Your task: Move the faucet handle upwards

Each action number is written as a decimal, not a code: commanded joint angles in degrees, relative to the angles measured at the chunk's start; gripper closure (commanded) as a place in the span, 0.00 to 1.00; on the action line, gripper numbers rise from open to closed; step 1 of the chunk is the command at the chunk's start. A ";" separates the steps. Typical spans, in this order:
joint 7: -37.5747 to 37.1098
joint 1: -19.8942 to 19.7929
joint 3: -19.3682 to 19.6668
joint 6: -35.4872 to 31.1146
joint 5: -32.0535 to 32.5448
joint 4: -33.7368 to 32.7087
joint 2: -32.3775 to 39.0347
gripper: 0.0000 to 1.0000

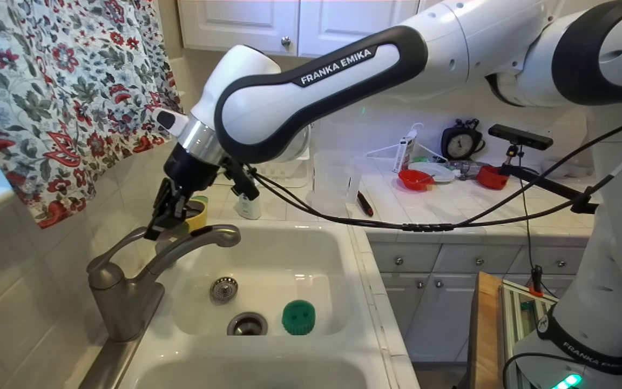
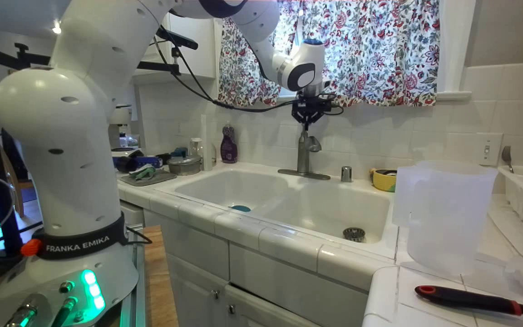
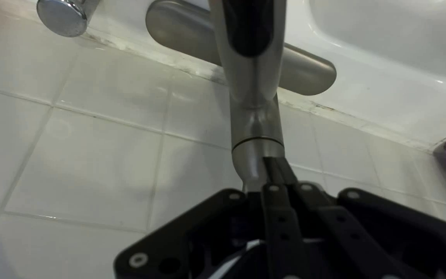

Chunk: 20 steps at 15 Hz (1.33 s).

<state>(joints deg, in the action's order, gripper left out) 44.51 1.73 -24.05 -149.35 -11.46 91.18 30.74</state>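
The faucet handle [image 1: 118, 249] is a curved grey-metal lever on top of the faucet body, slanting up toward the gripper in an exterior view. It also shows in an exterior view [image 2: 303, 136] just below the fingers. In the wrist view the handle's rounded base [image 3: 248, 162] shows, and the fingers cover the rest. My gripper [image 1: 153, 233] is at the handle's free end. It also shows in an exterior view [image 2: 306, 126] and the wrist view [image 3: 279, 159]. Its two black fingers are together with nothing seen between them. I cannot tell whether they touch the handle.
The curved spout [image 1: 192, 241] reaches over the white double sink [image 1: 268, 233], close beside the fingers. A tiled wall and floral curtain [image 1: 73, 81] stand behind the faucet. A yellow bowl [image 2: 384, 181] and a purple bottle [image 2: 229, 147] stand on either side.
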 commanded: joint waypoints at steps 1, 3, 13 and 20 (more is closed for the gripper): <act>3.12 -0.80 -1.79 0.06 -2.85 -2.14 1.47 1.00; 3.93 -1.07 -2.10 -1.55 -3.89 -1.90 1.39 1.00; 8.24 -2.96 -4.75 -2.80 -7.94 -2.04 1.70 1.00; 11.07 -3.65 -5.68 -3.21 -10.44 -2.02 1.90 1.00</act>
<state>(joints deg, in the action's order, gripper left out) 52.20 -1.13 -27.74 -151.36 -18.66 91.17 31.07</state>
